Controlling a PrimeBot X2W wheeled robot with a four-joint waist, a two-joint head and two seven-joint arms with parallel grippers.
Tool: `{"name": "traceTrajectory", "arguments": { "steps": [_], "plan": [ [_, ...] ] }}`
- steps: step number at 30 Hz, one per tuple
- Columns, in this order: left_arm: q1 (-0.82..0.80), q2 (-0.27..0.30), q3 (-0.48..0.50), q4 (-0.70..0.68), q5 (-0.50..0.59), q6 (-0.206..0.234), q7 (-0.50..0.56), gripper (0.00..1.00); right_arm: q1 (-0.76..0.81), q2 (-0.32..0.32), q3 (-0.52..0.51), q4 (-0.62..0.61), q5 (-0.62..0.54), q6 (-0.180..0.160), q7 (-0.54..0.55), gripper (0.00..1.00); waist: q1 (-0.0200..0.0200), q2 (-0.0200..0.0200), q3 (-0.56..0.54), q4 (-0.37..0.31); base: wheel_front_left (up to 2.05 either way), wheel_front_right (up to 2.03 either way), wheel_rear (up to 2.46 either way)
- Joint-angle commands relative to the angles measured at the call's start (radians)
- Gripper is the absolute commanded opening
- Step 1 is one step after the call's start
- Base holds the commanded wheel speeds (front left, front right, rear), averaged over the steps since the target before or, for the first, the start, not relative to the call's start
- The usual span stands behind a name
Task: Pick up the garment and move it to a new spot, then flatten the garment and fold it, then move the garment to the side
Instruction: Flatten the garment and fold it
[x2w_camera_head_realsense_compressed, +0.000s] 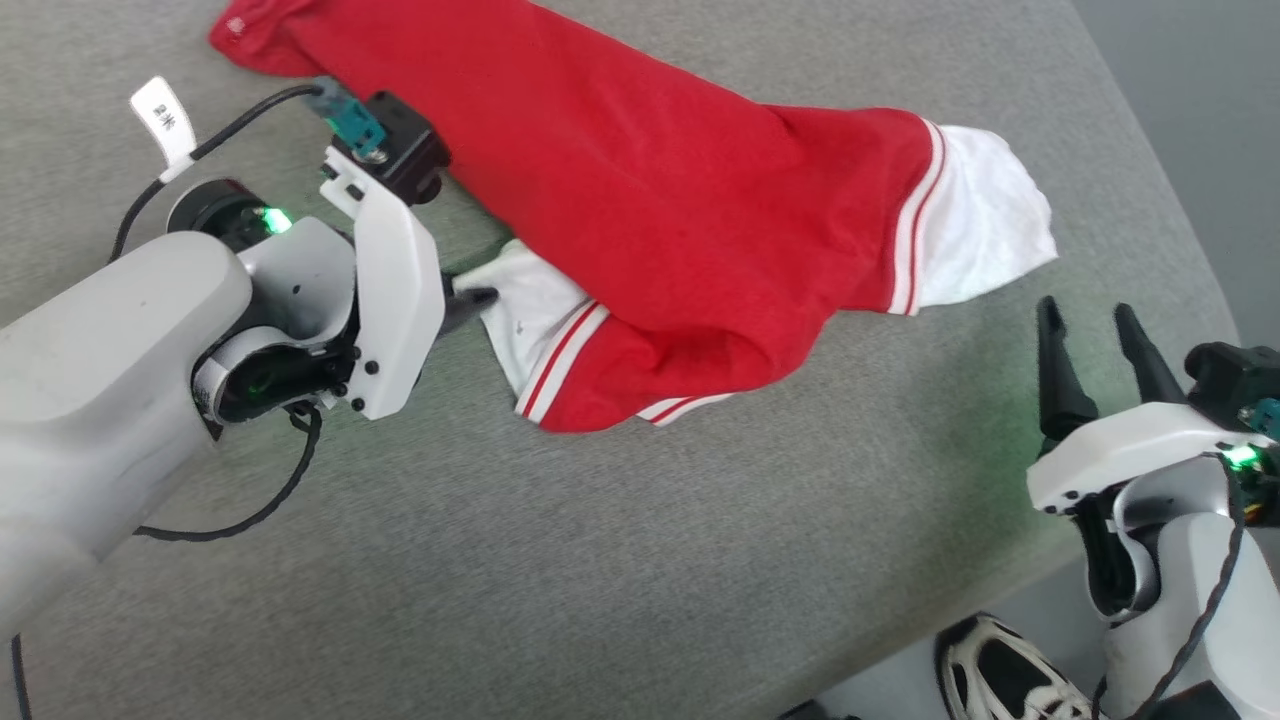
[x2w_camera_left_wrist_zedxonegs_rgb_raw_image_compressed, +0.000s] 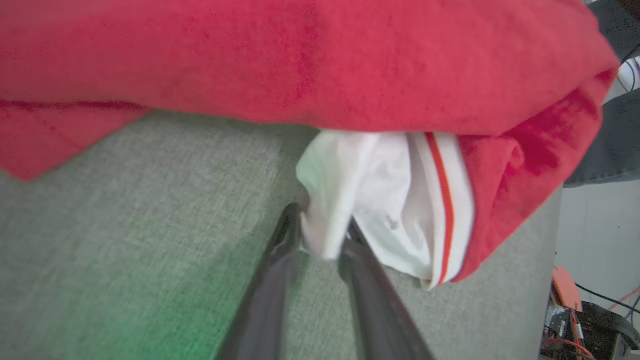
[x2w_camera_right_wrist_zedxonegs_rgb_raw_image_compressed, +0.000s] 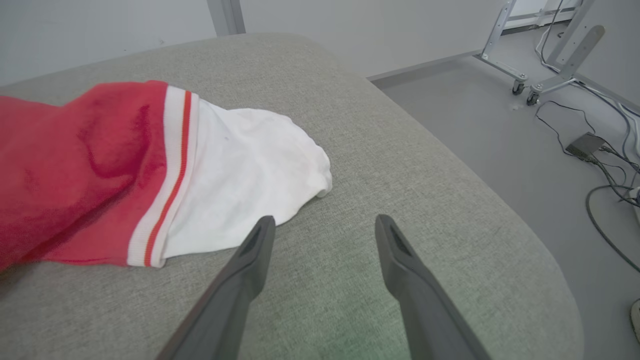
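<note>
The bright-red garment (x2w_camera_head_realsense_compressed: 650, 200) lies crumpled across the grey cushioned surface (x2w_camera_head_realsense_compressed: 600, 560), one white cuff panel (x2w_camera_head_realsense_compressed: 985, 235) spread to the right and another (x2w_camera_head_realsense_compressed: 530, 320) tucked under its near left edge. My left gripper (x2w_camera_head_realsense_compressed: 472, 298) reaches in from the left. In the left wrist view the left gripper (x2w_camera_left_wrist_zedxonegs_rgb_raw_image_compressed: 322, 225) has its two dark fingers pinched on the edge of that white cuff (x2w_camera_left_wrist_zedxonegs_rgb_raw_image_compressed: 380, 210), under the red garment (x2w_camera_left_wrist_zedxonegs_rgb_raw_image_compressed: 300, 60). My right gripper (x2w_camera_head_realsense_compressed: 1095, 320) stands open to the right of the garment, fingers empty. In the right wrist view the right gripper (x2w_camera_right_wrist_zedxonegs_rgb_raw_image_compressed: 322, 220) sits just short of the right cuff (x2w_camera_right_wrist_zedxonegs_rgb_raw_image_compressed: 240, 170).
The cushion's rounded edge (x2w_camera_head_realsense_compressed: 1190, 270) runs down the right side, with grey floor beyond. A shoe (x2w_camera_head_realsense_compressed: 1000, 670) shows at the lower right. Cables (x2w_camera_right_wrist_zedxonegs_rgb_raw_image_compressed: 600, 160) and a wheeled metal stand (x2w_camera_right_wrist_zedxonegs_rgb_raw_image_compressed: 540, 75) lie on the floor. A black cable (x2w_camera_head_realsense_compressed: 250, 510) loops below my left wrist.
</note>
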Motion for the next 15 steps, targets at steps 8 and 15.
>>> {"name": "traceTrajectory", "arguments": {
  "steps": [8,15],
  "plan": [
    [0.076,0.072,0.028,0.010,-0.094,0.001,-0.138,0.00,0.027,0.000,-0.052,-0.047,-0.071,-0.002,0.033,1.00,0.0000,-0.0001,-0.091,0.143,0.00,0.00,0.00],
    [0.216,0.233,0.046,0.003,-0.171,0.002,-0.268,0.00,0.037,-0.004,-0.041,-0.129,-0.125,-0.002,0.111,1.00,0.0000,-0.0001,-0.175,0.291,0.00,0.00,0.00]
  ]
}}
